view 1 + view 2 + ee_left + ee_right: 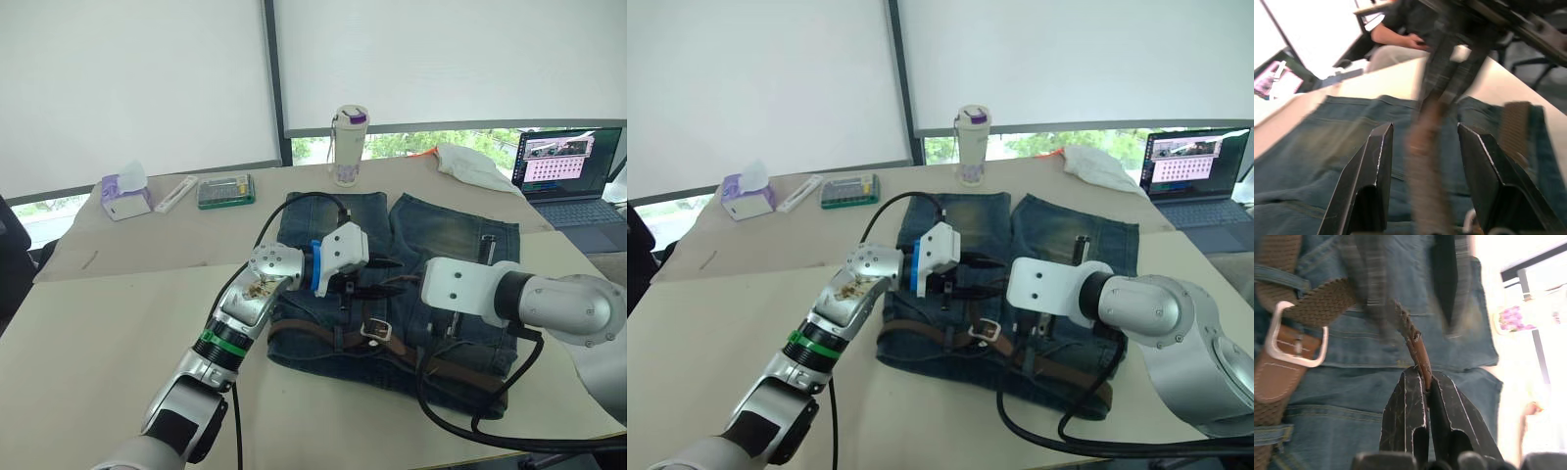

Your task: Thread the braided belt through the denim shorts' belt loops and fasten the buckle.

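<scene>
On the worktop the shorts lie flat, legs pointing away from the robot and waistband nearest it. The belt runs along the waistband, already passing under a loop beside the buckle, which sits near the middle of the waistband. In the right wrist view the leather end lies inside the buckle frame, and a second, narrower stretch of braid with a leather tip rises clear of the denim.

The right gripper has its fingers closed on that tip, pinching it edge-on. The left gripper hovers well above the shorts with its fingers partly open and holding nothing; the strap stands up between them, blurred.

The step in hand looks like passing the tip from the right gripper to the left. To do it well, the right gripper should keep the tip flat and steady, not twisted, so that the left fingers can take it. The left fingers would best close on the strap near the tip, to hold it before the right gripper lets go. Pulling along the waistband rather than upward should keep the shorts from bunching or lifting off the worktop.

A bottle, tissue box and laptop stand well apart.
</scene>
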